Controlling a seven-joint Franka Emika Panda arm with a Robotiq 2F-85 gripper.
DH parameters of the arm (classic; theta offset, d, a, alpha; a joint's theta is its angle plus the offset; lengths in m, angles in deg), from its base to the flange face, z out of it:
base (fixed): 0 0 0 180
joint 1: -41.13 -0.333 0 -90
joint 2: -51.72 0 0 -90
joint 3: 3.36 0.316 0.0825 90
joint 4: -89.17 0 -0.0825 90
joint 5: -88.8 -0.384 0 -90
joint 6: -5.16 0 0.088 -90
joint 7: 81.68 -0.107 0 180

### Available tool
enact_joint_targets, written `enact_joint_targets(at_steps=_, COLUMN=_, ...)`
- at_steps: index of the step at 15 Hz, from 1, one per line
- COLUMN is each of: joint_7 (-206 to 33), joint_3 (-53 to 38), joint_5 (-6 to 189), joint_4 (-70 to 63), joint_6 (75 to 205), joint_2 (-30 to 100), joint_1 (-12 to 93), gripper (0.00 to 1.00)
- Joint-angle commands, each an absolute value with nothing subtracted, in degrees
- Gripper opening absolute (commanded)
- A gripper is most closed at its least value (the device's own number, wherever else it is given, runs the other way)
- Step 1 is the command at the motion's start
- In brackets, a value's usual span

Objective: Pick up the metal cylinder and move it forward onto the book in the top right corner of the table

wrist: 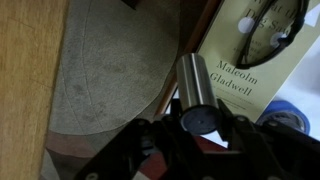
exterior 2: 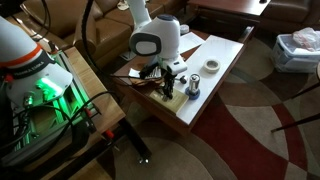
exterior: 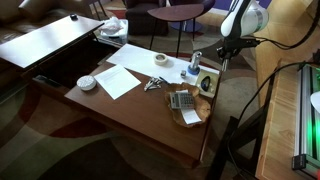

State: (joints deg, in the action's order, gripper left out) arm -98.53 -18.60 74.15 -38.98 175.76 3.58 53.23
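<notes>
In the wrist view the metal cylinder (wrist: 192, 85), silver with a dark round cap, stands between my gripper's (wrist: 200, 128) fingers. The fingers press on both sides of its capped end. Its far end hangs over the table edge, just beside the book (wrist: 250, 75), a pale cover reading "Malcolm Gladwell". In both exterior views the gripper (exterior: 224, 52) (exterior 2: 167, 80) hangs over the table's edge close to the book (exterior: 205, 86). The held cylinder is hard to make out there.
On the wooden table (exterior: 130, 110) lie white papers (exterior: 120, 78), a calculator (exterior: 182, 100), a tape roll (exterior: 161, 61) and a round white object (exterior: 87, 82). A silvery upright item (exterior: 196, 63) stands by a blue object (wrist: 288, 112). A rug (wrist: 110, 80) lies beyond the edge.
</notes>
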Motion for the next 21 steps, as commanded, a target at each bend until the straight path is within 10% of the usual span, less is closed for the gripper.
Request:
enact_joint_targets(at_steps=1, joint_7=-98.3, joint_3=-10.3, joint_5=69.3, joint_4=-39.4, joint_6=185.0, joint_2=2.7, joint_1=59.8, gripper=0.12)
enact_joint_targets(at_steps=10, joint_7=-100.5, joint_3=-2.6, joint_5=70.8, joint_4=-39.1, joint_6=214.7, joint_2=-6.3, joint_1=65.6, gripper=0.12)
enact_joint_targets(at_steps=21, joint_7=-99.9, joint_3=-7.1, joint_5=67.9, joint_4=-36.1, joint_6=215.0, joint_2=-12.3, joint_1=56.4, gripper=0.12)
